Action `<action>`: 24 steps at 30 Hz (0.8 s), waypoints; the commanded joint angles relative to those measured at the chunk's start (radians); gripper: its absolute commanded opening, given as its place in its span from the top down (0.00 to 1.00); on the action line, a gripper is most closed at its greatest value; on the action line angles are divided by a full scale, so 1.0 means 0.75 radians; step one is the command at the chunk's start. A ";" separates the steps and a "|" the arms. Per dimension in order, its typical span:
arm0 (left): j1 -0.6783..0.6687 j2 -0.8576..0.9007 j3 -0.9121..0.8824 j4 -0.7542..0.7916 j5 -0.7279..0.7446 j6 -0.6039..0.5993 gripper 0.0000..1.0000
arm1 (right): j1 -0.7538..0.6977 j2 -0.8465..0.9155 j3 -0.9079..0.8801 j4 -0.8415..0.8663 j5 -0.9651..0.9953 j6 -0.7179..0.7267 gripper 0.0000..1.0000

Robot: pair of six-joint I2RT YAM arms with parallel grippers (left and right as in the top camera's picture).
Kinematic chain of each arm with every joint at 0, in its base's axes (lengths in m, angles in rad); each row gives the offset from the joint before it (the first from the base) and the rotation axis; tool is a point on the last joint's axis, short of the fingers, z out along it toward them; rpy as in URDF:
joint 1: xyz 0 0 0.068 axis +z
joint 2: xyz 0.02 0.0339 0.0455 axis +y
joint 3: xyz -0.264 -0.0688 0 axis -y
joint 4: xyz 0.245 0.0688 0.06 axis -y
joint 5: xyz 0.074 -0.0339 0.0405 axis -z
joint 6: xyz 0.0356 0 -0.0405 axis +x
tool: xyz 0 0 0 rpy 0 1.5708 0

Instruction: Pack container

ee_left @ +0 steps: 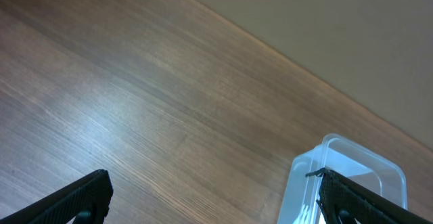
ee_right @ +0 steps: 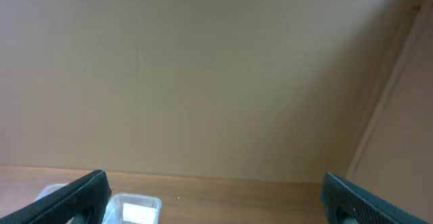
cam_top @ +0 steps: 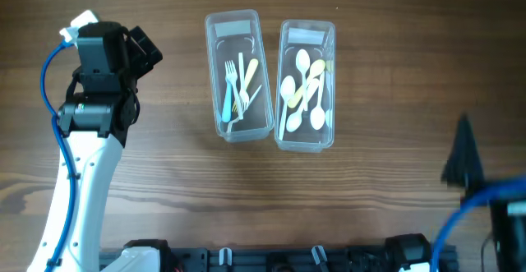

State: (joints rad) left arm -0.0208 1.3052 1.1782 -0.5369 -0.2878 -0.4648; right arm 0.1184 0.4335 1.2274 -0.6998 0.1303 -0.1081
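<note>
Two clear plastic containers stand side by side mid-table. The left container [cam_top: 233, 17] holds several forks [cam_top: 238, 87] in blue, cream and yellow. The right container [cam_top: 308, 27] holds several pale spoons [cam_top: 304, 91]. My left gripper [cam_top: 146, 48] hovers to the left of the fork container, open and empty. Its wrist view shows bare wood between the fingers [ee_left: 74, 200] and a corner of a container [ee_left: 358, 151] by the right finger. My right gripper [cam_top: 464, 145] is at the lower right, open and empty, and a container [ee_right: 135, 207] sits far ahead in its view.
Brown wooden tabletop [cam_top: 378, 198] all round the containers. A plain tan wall [ee_right: 203, 68] rises behind the table's far edge. The arm bases and a black rail [cam_top: 271, 260] run along the near edge.
</note>
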 commanded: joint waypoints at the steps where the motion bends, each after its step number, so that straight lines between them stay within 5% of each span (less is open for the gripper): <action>1: 0.007 0.003 0.010 0.001 -0.017 0.021 0.00 | -0.003 -0.195 -0.186 0.021 -0.116 -0.027 0.00; 6: 0.007 0.003 0.010 0.001 -0.017 0.021 0.00 | -0.003 -0.410 -0.591 0.249 -0.191 -0.016 0.00; 15: 0.007 0.003 0.010 0.001 -0.017 0.021 0.00 | -0.003 -0.501 -1.219 0.784 -0.211 0.276 0.00; 24: 0.007 0.003 0.010 0.001 -0.017 0.021 0.00 | -0.003 -0.555 -1.428 0.919 -0.211 0.217 0.00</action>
State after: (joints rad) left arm -0.0208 1.3052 1.1782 -0.5385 -0.2882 -0.4648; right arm 0.1184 0.0471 0.1833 -0.0269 -0.0116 0.0746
